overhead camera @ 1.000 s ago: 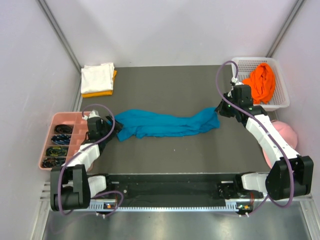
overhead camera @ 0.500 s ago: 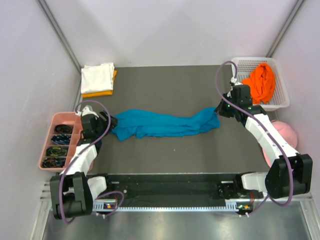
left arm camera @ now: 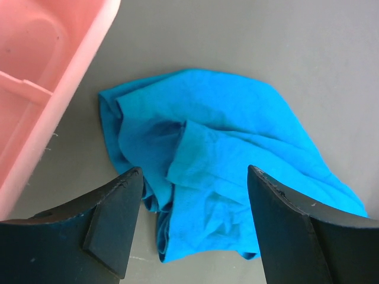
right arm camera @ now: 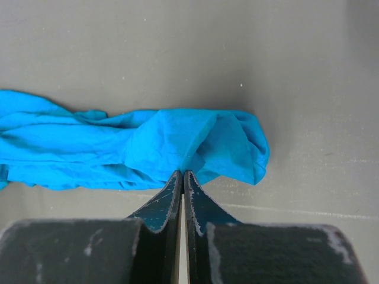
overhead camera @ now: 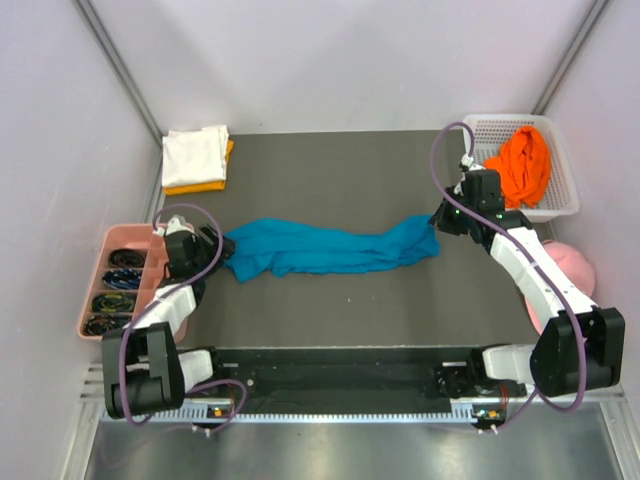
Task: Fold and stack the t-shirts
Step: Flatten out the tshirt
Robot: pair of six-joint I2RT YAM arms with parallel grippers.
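Observation:
The teal-blue t-shirt (overhead camera: 330,247) lies bunched in a long strip across the middle of the dark mat. My right gripper (overhead camera: 437,222) is shut on its right end, fingertips pinching the cloth (right arm camera: 183,154). My left gripper (overhead camera: 215,245) is open just over the shirt's left end (left arm camera: 201,160), one finger on each side, not holding it. A folded white t-shirt (overhead camera: 195,153) lies on a yellow-orange one (overhead camera: 200,186) at the back left. A bright orange t-shirt (overhead camera: 524,165) sits crumpled in the white basket (overhead camera: 561,205).
A pink compartment tray (overhead camera: 120,242) holding dark items stands at the left, its rim close to my left gripper (left arm camera: 71,77). A pink cap (overhead camera: 570,268) lies at the right edge under the right arm. White walls enclose the mat.
My left gripper stayed open and moved a little to the left; the shirt's left end still lies loose on the mat. The right arm has not moved.

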